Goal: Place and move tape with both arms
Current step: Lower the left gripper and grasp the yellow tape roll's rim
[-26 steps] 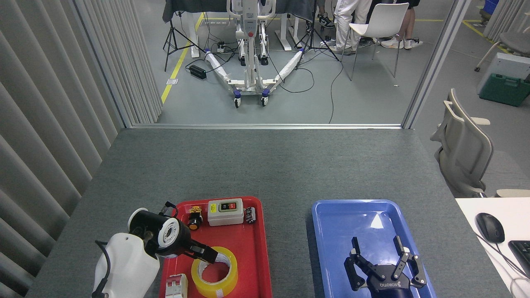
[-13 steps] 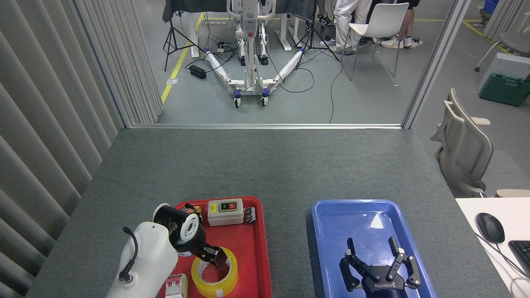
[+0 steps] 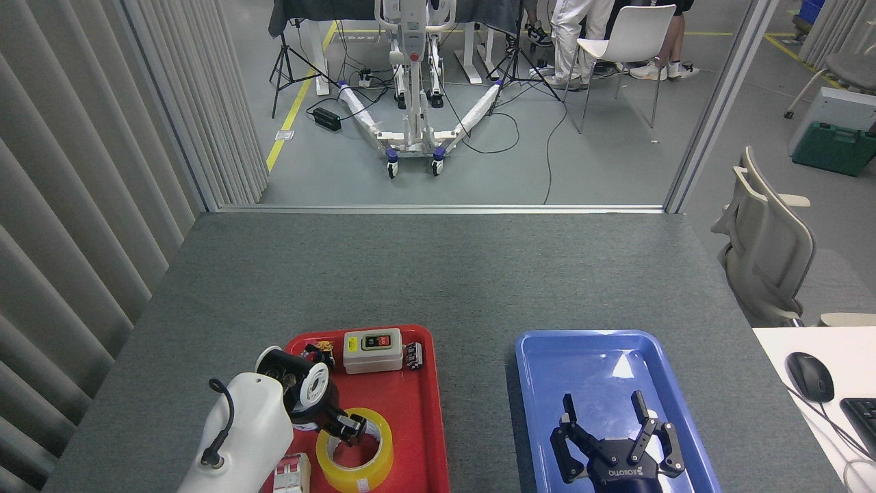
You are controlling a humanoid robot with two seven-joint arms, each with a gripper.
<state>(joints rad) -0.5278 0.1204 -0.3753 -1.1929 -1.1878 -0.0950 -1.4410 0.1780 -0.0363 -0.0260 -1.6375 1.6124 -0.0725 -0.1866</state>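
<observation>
A wide roll of see-through yellow tape with a white middle (image 3: 354, 450) lies flat in the near part of a red plastic tray (image 3: 410, 411) on the left side of a grey table (image 3: 438, 274). The left arm, white and round (image 3: 239, 438), ends in a black claw (image 3: 350, 430). This left claw sits at the far-left rim of the tape roll, reaching into its hole. It looks small and dark, so I cannot tell if its fingers are apart or pressed on the tape.

At the far end of the red tray sit a grey box with a red and a dark green button (image 3: 371, 350) and some small dark parts. A small white part (image 3: 291, 472) lies at the near left of the tray.

On the right, a blue plastic tray (image 3: 602, 356) holds nothing but the right black claw (image 3: 606, 428) above it. Its fingers are spread apart.
</observation>
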